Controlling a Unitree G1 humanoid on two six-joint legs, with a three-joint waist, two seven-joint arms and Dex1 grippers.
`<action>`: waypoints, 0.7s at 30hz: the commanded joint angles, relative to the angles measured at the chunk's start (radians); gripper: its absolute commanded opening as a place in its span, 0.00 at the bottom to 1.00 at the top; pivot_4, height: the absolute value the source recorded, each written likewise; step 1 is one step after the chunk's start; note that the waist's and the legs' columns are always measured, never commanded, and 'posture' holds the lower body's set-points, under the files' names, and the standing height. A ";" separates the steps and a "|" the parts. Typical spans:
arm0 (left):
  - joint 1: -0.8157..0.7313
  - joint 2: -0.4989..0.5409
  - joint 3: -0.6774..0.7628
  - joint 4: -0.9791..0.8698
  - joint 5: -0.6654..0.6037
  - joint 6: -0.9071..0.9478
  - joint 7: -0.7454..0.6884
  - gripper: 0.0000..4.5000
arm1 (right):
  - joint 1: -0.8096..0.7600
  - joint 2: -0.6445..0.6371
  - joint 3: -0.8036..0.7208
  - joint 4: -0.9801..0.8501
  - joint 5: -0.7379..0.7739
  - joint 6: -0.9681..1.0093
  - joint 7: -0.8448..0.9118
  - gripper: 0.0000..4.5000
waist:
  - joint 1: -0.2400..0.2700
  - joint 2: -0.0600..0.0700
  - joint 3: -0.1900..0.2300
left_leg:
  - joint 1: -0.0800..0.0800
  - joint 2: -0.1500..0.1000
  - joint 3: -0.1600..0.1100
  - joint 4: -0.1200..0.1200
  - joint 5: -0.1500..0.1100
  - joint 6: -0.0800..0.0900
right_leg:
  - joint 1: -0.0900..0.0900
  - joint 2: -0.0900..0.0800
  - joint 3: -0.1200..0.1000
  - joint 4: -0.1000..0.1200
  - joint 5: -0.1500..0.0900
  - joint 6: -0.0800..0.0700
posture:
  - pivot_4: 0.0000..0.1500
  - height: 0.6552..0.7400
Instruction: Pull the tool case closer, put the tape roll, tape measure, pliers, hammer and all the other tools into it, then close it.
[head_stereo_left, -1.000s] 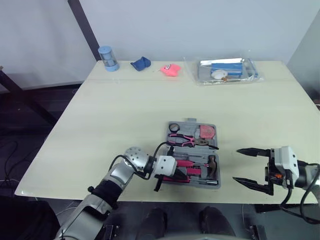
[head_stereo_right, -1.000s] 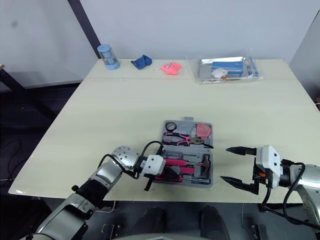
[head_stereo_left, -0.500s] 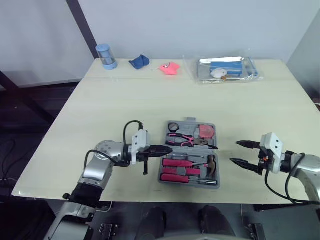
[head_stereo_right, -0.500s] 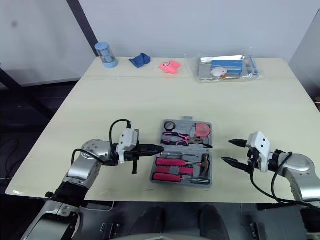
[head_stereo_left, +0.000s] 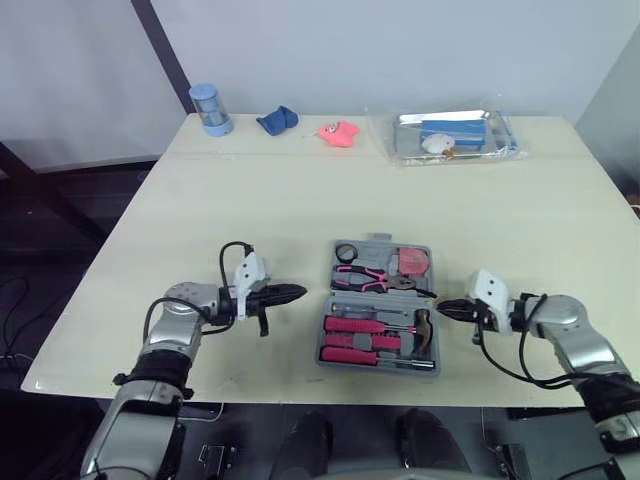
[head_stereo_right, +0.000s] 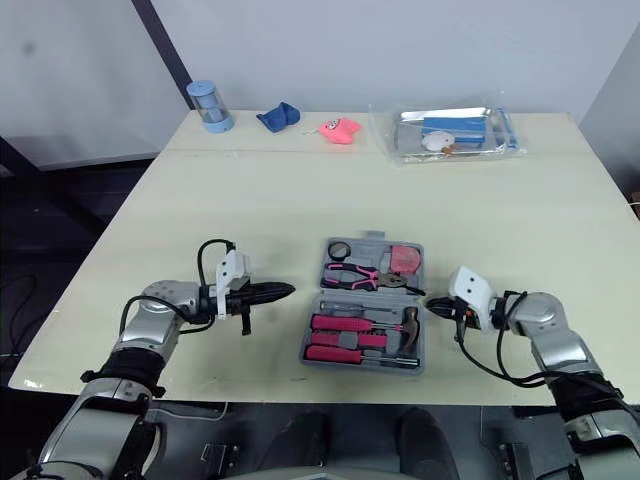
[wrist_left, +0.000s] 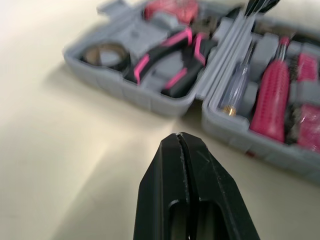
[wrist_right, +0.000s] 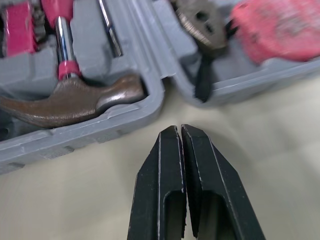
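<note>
The left gripper (head_stereo_left: 298, 292) backs off the open tool case (head_stereo_left: 377, 242); the right gripper (head_stereo_left: 443, 308) closes in
Head views: case by the table's (head_stereo_left: 300, 200) front edge, both jaws pressed together. Left wrist: pliers (wrist_left: 165, 60) seated. Right wrist: hammer (wrist_right: 70, 102) seated; closed tips may shove the case, not fold it

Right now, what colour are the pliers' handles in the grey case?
Pink and black handles; best in left wrist view.
</note>
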 joint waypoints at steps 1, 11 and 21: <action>-0.050 -0.016 0.006 0.079 0.025 -0.049 0.007 0.00 | -0.022 0.007 -0.005 -0.002 -0.007 -0.025 -0.010 0.03 | 0.000 0.000 0.000 | 0.000 0.000 0.000 0.000 0.000 0.000 | 0.000 0.000 0.000 0.000 0.000 0.000 | 1.00 1.00; -0.143 -0.078 0.001 0.248 0.079 -0.094 -0.010 0.00 | -0.042 0.037 0.002 0.023 -0.019 -0.045 -0.028 0.03 | -0.005 0.000 0.000 | 0.000 0.000 0.000 0.000 0.000 0.000 | 0.000 0.000 0.000 0.001 0.000 0.000 | 1.00 1.00; -0.159 -0.110 -0.010 0.267 0.098 -0.076 -0.056 0.00 | -0.054 0.053 0.001 0.040 -0.027 -0.062 -0.035 0.03 | -0.003 0.000 0.000 | 0.000 0.000 0.000 0.000 0.000 0.000 | 0.000 0.000 0.000 0.002 0.000 0.000 | 1.00 1.00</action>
